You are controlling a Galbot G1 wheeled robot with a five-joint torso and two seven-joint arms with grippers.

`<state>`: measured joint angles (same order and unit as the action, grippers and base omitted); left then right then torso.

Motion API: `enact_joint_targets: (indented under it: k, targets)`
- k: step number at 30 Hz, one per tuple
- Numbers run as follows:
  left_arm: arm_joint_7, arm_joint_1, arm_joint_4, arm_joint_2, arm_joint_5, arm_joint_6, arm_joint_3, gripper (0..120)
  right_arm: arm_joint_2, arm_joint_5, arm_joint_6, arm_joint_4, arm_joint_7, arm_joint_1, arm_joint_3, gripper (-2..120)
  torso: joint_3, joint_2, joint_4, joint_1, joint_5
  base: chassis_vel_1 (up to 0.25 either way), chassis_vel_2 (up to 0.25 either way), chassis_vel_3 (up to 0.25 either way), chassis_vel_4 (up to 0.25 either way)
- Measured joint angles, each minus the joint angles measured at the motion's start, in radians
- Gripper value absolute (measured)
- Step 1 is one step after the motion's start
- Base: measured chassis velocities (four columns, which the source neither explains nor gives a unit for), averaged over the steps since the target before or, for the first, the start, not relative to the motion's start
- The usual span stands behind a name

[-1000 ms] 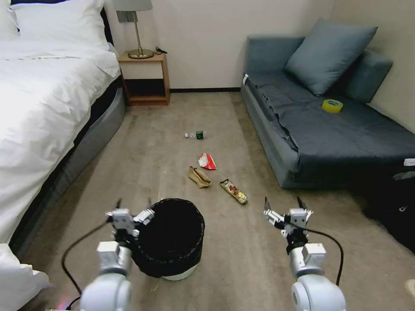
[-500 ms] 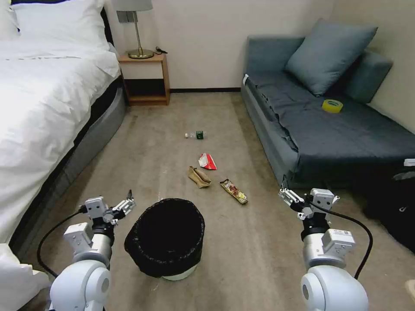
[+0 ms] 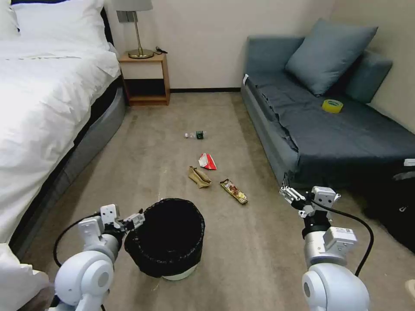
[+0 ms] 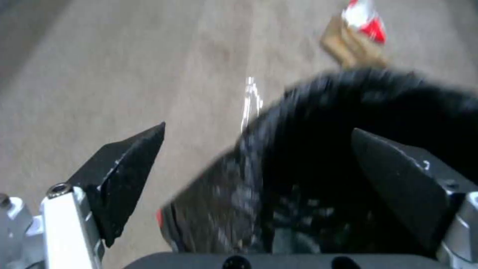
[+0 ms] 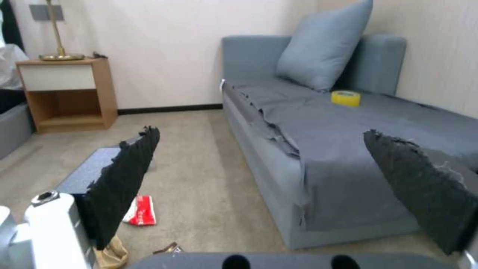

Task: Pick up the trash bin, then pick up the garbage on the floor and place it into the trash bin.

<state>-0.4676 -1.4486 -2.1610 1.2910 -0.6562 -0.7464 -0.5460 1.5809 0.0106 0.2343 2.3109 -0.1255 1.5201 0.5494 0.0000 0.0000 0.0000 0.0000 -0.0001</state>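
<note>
Trash bin (image 3: 166, 237) stood on the floor, black liner blurred in the left wrist view. Left pincer (image 3: 129, 220) was spread wide astride its near rim, gripping nothing. Right pincer (image 3: 302, 199) hung released near the sofa (image 3: 337, 134). Garbage (image 3: 199, 177) lay beyond the bin; bottle label unreadable.
</note>
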Motion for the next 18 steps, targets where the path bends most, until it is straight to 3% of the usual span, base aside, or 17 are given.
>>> enact_joint_targets:
  k: [9, 18]
  targets:
    - [-0.023, 0.012, 0.076, 0.013, -0.009, 0.006, 0.038, 99, -0.003, -0.002, -0.008, -0.007, -0.005, -0.002, 0.003, 100, 0.0, 0.0, 0.0, 0.0, 0.0001, 0.0, 0.0, 0.0, 0.0]
    - [-0.063, 0.017, 0.111, 0.018, -0.061, 0.009, 0.049, 99, -0.003, -0.001, -0.017, -0.015, -0.008, -0.004, 0.003, 100, 0.0, 0.0, 0.0, 0.0, 0.0002, 0.0, 0.0, 0.0, 0.0]
